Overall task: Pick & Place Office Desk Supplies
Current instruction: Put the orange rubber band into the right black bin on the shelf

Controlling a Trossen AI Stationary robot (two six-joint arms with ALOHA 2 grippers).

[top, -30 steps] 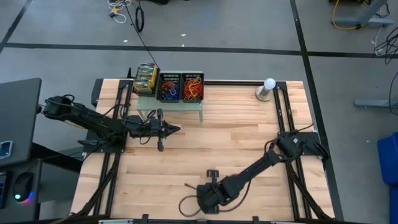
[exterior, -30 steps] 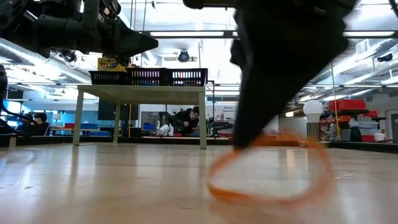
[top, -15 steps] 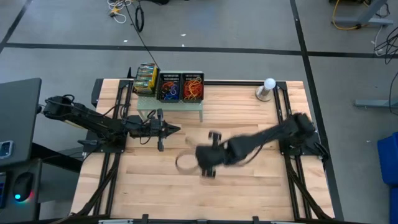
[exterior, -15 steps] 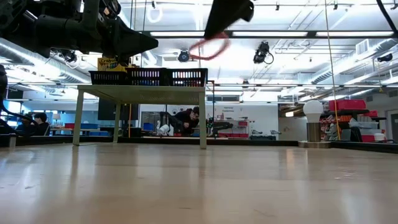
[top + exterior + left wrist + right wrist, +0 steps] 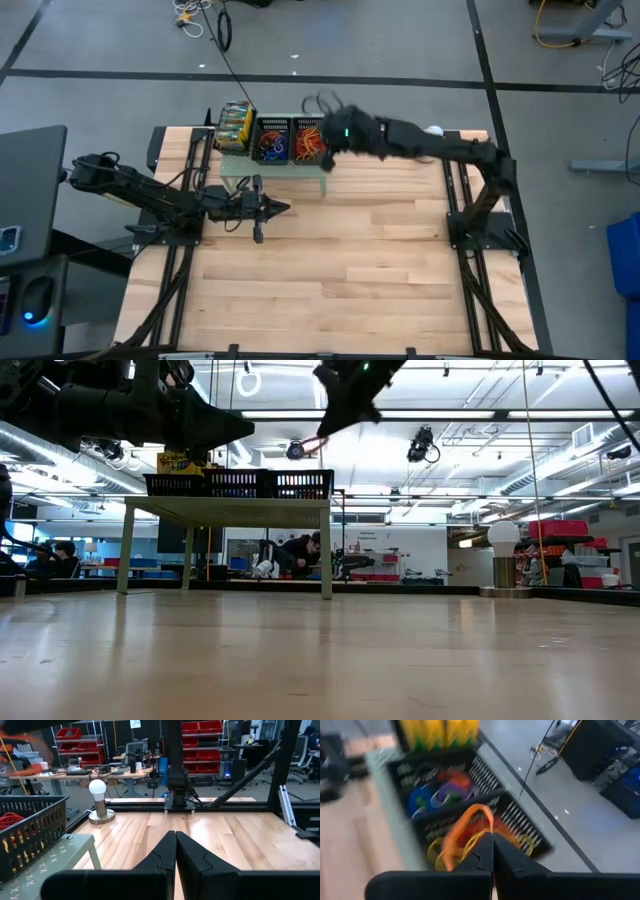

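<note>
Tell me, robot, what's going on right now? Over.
Right gripper shut on orange rubber band, above the orange-band tray on the shelf. Left gripper shut, empty, waiting beside shelf. Nothing in the way.

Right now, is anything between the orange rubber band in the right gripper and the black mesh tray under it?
Nothing visible. The right gripper is shut on the orange rubber-band loop, which hangs directly over the black mesh tray of orange and yellow bands. The left gripper waits apart.

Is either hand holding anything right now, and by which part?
The right hand pinches an orange rubber band by one edge of its loop, above the right mesh tray. The left hand holds nothing.
</note>
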